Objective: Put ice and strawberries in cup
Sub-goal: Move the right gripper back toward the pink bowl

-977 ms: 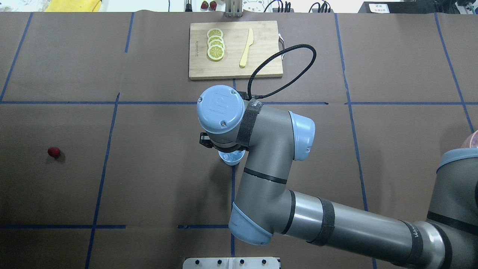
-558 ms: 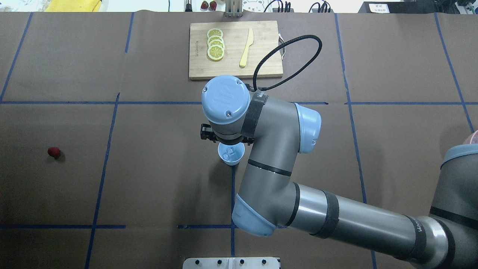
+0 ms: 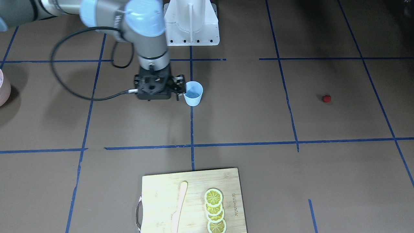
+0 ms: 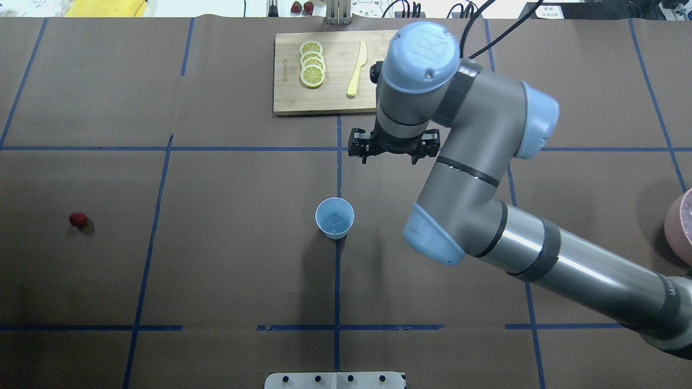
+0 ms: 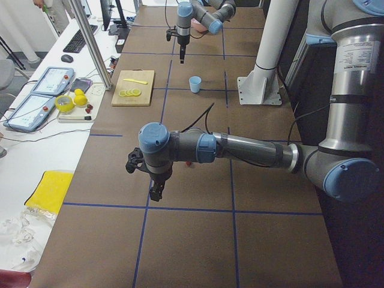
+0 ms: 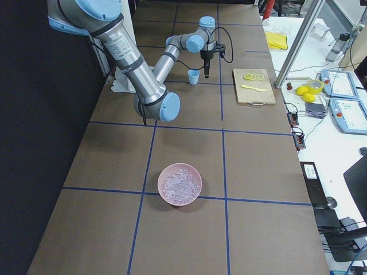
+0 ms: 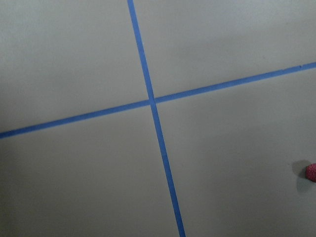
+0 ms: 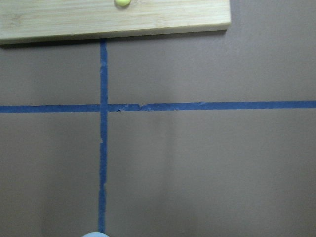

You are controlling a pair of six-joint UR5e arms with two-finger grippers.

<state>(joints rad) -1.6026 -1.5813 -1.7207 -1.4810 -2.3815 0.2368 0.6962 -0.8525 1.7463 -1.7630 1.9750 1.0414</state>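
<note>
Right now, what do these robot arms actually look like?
The right arm and left arm are grey tubes with rounded joints capped in light blue, one cap embossed with a logo. Black bands wrap the right arm, and a black cable loops to the black right gripper.

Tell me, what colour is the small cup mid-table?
The cup is plain light blue, clearest in the overhead view.

Bare table (image 4: 216, 216) runs from cup (image 4: 334, 218) to strawberry (image 4: 78, 219); the right arm (image 4: 476, 178) hangs between cup and cutting board (image 4: 286, 100).
</note>
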